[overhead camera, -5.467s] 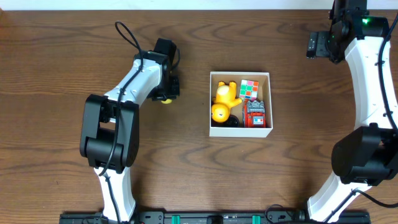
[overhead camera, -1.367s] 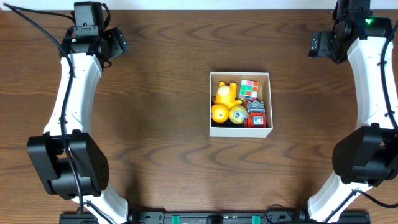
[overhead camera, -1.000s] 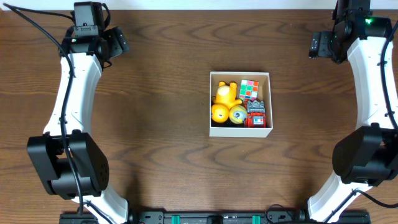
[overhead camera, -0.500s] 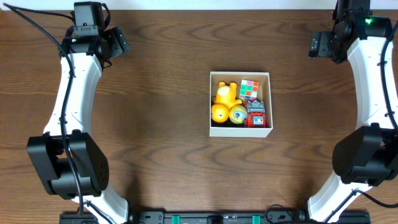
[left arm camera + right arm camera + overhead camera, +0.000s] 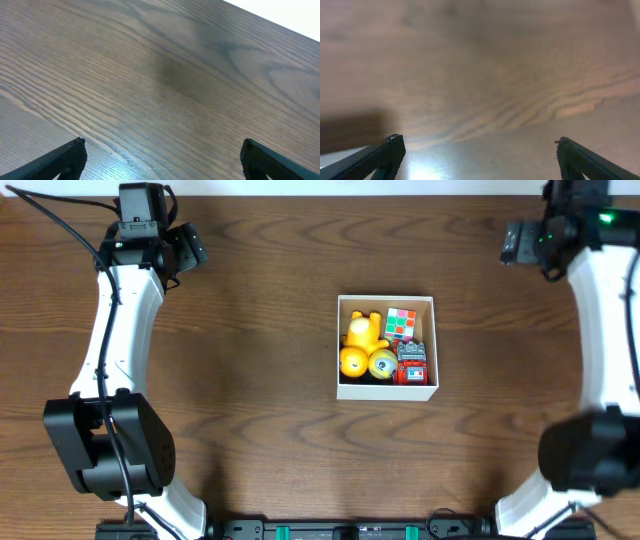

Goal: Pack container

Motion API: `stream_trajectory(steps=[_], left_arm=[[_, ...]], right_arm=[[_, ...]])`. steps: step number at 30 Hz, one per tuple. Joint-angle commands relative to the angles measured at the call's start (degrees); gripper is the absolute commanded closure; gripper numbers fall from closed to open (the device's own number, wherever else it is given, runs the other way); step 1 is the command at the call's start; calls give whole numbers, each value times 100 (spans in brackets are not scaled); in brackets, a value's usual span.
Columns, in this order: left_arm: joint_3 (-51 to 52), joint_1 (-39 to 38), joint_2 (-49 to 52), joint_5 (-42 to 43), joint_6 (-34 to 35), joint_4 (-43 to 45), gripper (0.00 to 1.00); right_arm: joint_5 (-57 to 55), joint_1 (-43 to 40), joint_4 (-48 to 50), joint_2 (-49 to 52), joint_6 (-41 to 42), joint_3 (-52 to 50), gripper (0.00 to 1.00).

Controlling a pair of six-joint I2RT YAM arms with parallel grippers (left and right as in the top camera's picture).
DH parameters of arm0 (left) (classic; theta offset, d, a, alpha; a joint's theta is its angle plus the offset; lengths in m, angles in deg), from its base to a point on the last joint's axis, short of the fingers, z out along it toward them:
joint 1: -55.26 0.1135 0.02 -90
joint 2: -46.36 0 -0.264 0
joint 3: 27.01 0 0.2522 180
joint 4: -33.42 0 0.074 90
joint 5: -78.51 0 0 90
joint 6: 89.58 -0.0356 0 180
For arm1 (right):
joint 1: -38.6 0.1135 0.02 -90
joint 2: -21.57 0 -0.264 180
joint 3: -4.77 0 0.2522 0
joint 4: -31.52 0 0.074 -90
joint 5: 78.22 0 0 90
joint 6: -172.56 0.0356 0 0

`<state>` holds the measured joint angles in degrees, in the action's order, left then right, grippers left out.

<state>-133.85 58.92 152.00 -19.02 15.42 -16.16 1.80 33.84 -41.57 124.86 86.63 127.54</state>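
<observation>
The container (image 5: 388,389), a small white box with a brown inside, sits at the middle of the table. Inside it lie a yellow figure (image 5: 359,335), a colourful cube (image 5: 402,324), a yellow round toy (image 5: 382,363) and a red toy (image 5: 411,365). My left gripper (image 5: 190,248) is far off at the table's back left corner, and in the left wrist view (image 5: 162,150) it stands open over bare wood. My right gripper (image 5: 520,244) is at the back right corner, likewise open over bare wood in the right wrist view (image 5: 480,145).
The dark wooden table (image 5: 260,420) surrounds the box. Both white arms run along the left and right sides of the table. The table's far edge lies just behind both grippers.
The right arm has shifted slightly and looks blurred in the overhead view. The left arm has risen and moved to the back left corner, its gripper has opened, and the yellow round toy is now in the box. The box has not moved.
</observation>
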Motion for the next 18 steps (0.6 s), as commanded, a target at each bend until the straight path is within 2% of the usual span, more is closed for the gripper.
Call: stream_trajectory(steps=[1, 5, 8, 12, 18], left_arm=[[11, 13, -31, -68, 26, -17, 2], [11, 13, -31, -68, 26, -17, 2], [11, 13, -31, -68, 28, -17, 2], [11, 13, -31, -68, 28, -17, 2], [11, 13, -31, -68, 26, -17, 2]], right_arm=[[225, 162, 234, -1145, -81, 68, 1], [142, 400, 343, -2131, -223, -188, 1], [142, 575, 459, -2973, -221, -772, 1], [146, 660, 1143, -4404, -192, -2404, 1], [273, 599, 2929, -6457, -179, -5311, 1]])
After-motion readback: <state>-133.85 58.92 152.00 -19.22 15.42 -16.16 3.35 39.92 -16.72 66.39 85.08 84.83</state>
